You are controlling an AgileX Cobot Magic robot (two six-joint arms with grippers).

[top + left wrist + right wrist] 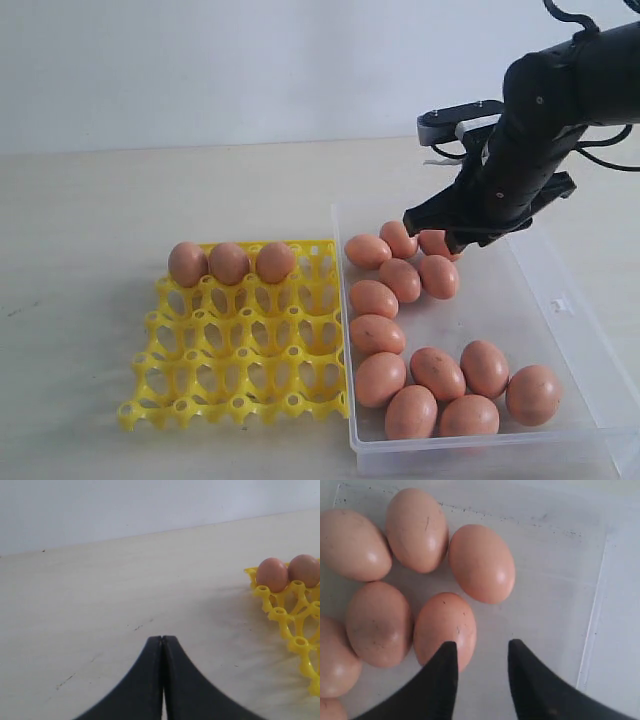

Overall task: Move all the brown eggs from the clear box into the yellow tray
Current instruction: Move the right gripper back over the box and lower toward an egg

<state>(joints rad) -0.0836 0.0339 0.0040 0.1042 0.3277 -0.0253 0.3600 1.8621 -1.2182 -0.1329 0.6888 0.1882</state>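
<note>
Three brown eggs [229, 263] sit in the back row of the yellow tray [240, 370]. Several more brown eggs [437, 372] lie in the clear box [590, 380] to its right. My right gripper [435, 232] hangs over the far cluster of eggs in the box. In the right wrist view this gripper [482, 647] is open with mostly bare box floor [555, 595] between its fingers. One fingertip overlaps the side of an egg [445, 622]. My left gripper [162, 639] is shut on nothing, over the table. The tray corner [295, 625] with two eggs [272, 574] lies beside it.
The tray and the box stand side by side on a pale tabletop [100, 220], the box's left wall close to the tray's right edge. A white wall [250, 60] runs behind the table.
</note>
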